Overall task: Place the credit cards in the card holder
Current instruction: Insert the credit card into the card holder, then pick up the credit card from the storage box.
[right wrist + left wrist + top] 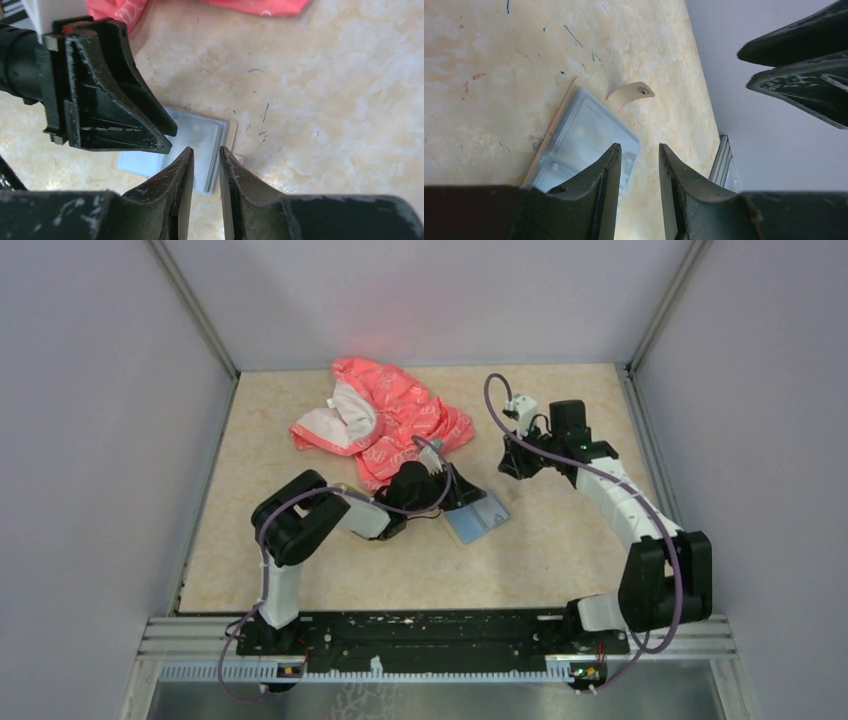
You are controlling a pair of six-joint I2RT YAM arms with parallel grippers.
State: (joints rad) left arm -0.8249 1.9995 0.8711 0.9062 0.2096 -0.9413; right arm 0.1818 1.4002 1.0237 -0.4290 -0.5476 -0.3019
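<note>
pale marbled worktop (560,570) between grey walls, with a pink cloth (395,410) lying beyond both arms. the card holder (584,130) lies opened flat, blue-grey lining up, just ahead of the left gripper (639,146), whose jaws stand apart on nothing. the right gripper (205,149) hangs beyond the holder's edge, jaws narrowly parted and empty. no loose credit cards show; a pale one may sit in the clear pocket. probably near done, with the snap tab (631,92) left to close.

Card holder (584,125), near end hidden behind the left gripper (639,149); blurred sleeves leave its contents unreadable. Pink-red cloth (260,5) cut off at the right wrist view's top edge.
</note>
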